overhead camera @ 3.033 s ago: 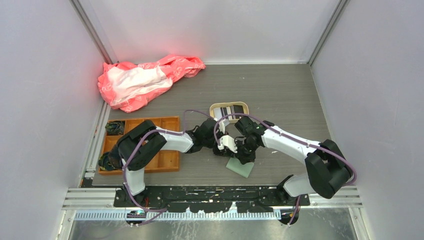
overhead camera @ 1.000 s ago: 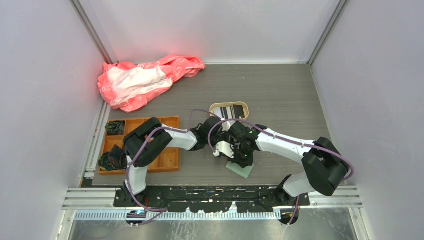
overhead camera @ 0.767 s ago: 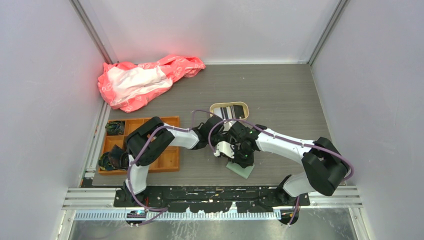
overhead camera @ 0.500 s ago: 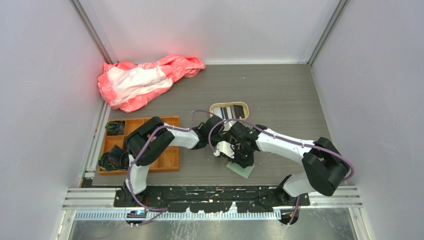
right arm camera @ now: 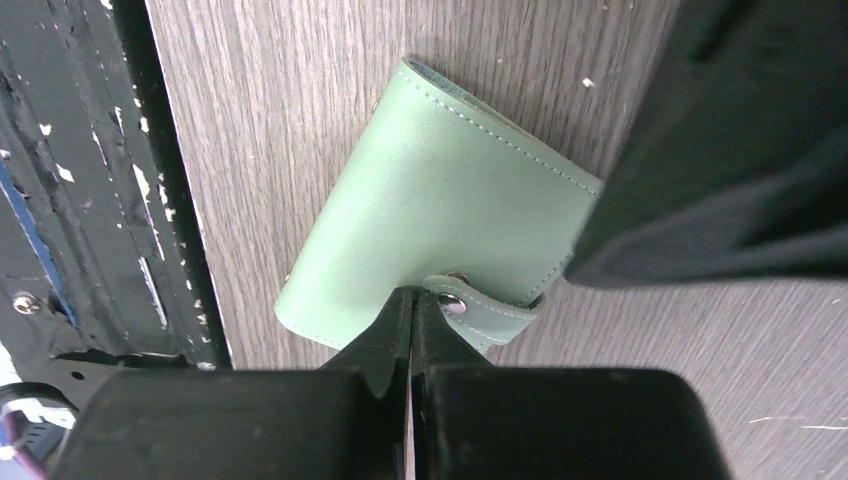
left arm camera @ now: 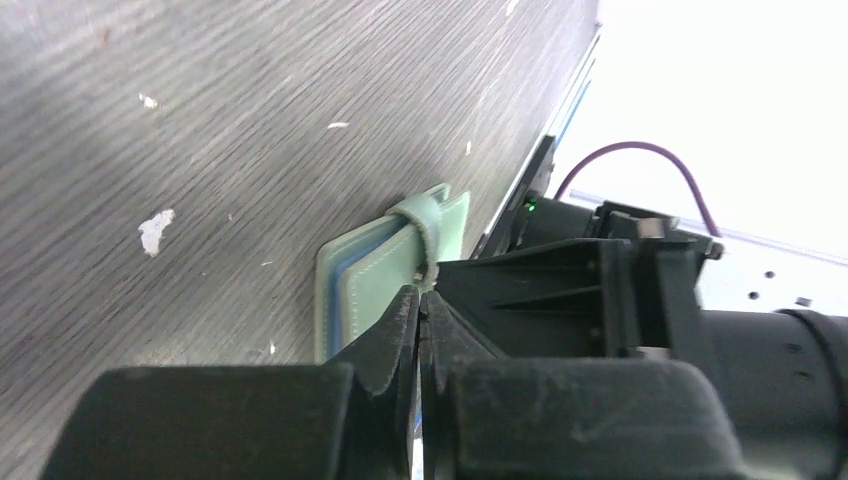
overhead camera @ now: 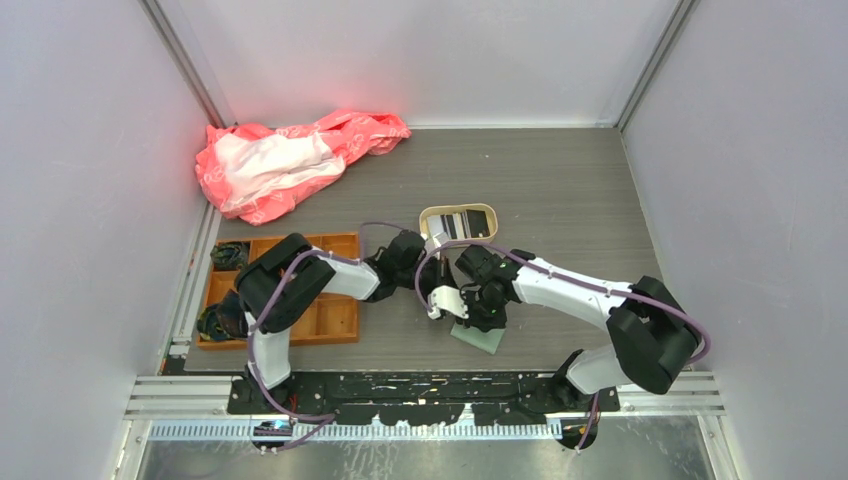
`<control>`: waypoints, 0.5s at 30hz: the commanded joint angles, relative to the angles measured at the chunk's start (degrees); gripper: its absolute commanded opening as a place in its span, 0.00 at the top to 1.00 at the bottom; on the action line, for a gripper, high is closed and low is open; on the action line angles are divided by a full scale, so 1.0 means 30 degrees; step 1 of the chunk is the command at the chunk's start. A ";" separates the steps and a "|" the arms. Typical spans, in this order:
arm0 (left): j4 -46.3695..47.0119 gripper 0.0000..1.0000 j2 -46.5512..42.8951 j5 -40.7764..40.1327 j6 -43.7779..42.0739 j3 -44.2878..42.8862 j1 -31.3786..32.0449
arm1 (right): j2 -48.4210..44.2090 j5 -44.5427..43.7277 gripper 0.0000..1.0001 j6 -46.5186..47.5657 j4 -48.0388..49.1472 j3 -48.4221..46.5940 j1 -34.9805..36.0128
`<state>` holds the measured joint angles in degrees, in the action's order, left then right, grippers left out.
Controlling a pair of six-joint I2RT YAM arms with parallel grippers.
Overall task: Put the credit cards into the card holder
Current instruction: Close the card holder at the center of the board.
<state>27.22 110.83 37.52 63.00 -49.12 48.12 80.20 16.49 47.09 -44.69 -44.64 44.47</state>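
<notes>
With the left arm drawn back slightly, the left gripper [left arm camera: 420, 298] and right gripper [right arm camera: 412, 298] both stay pressed together at the snap strap [right arm camera: 485, 311] of the sage-green folding card holder [overhead camera: 480, 338], which lies closed near the grey table's [overhead camera: 560, 200] front edge, so no card can enter yet.

Crumpled pink bag [overhead camera: 290, 160], orange compartment tray [overhead camera: 340, 318], beige round-cornered tray [overhead camera: 459, 207].

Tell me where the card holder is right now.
In the top view the card holder lies closed on the table near its front edge, just right of centre, on the near side of the beige tray.
</notes>
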 commanded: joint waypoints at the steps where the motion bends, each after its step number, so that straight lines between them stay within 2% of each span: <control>1: 0.1759 0.97 -0.1698 -0.0529 0.0079 0.0234 -0.0232 | 0.0279 0.0516 0.99 0.2428 -0.0495 -0.1090 0.0023; 10: 0.2631 0.97 -0.1346 0.0262 0.0769 -0.0037 -0.0154 | 0.0841 0.0501 0.99 0.5154 -0.2500 -0.1555 0.0047; 15: 0.3927 0.97 -0.0581 0.0575 0.1555 0.0081 -0.0102 | 0.0727 0.1343 0.99 0.5106 -0.3342 -0.1822 0.0319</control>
<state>32.32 107.90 37.50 65.56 -48.64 47.62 82.87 17.80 60.34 -51.37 -47.79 44.53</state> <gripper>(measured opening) 0.031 0.032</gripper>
